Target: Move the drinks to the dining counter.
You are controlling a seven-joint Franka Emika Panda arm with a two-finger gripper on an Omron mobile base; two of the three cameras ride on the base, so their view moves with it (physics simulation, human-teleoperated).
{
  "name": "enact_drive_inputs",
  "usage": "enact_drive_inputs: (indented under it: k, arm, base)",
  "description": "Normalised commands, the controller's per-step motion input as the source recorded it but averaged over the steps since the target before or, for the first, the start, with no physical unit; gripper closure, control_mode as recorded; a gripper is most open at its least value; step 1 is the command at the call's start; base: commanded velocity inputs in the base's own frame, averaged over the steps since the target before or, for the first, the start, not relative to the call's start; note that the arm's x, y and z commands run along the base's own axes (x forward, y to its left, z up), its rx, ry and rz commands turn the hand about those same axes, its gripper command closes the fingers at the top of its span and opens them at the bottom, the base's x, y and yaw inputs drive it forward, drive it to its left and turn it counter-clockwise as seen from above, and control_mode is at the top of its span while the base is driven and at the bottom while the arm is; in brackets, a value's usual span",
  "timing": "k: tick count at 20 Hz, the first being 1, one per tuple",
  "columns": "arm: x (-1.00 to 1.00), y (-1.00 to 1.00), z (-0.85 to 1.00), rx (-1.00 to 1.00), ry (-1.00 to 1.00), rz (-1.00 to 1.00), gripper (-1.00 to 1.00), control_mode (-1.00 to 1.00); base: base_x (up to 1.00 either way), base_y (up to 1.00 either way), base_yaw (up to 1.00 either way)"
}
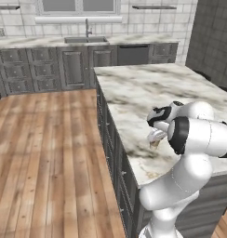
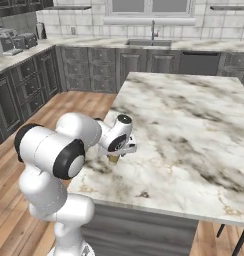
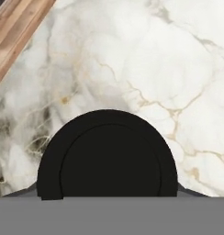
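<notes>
One tan coffee cup [image 3: 107, 153], round black lid, over veined marble dining counter [image 3: 155, 59]

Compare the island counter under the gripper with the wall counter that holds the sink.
The dining counter stands free in the room with wood floor around it; the wall counter runs along a tiled backsplash. The dining counter's top is a broad slab bearing the coffee cup; the wall counter's is a narrow strip with a sink set in it. Both have veined marble tops on dark panelled bases.
</notes>
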Motion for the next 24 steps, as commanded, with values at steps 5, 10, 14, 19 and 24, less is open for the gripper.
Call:
enact_drive_inputs:
  k: [5, 10, 14, 19, 24]
  arm:
    - [-0.34, 0.0, 0.0, 0.0, 0.0, 0.0, -1.0, -1.0]
    - [-0.56, 0.01, 0.0, 0.0, -0.01, 0.0, -1.0, -1.0]
    - [-0.41, 0.08, 0.13, 0.0, 0.0, 0.0, -1.0, -1.0]
    - [-0.34, 0.0, 0.46, 0.0, -0.04, 0.0, -1.0, -1.0]
    - [-0.84, 0.0, 0.41, 0.0, -0.26, 0.0, -1.0, -1.0]
  base:
    - [0.0, 0.0, 0.0]
    - [0.0, 0.0, 0.0]
    - [0.0, 0.0, 0.0]
    - [0.0, 0.0, 0.0]
    - [0.0, 0.0, 0.0]
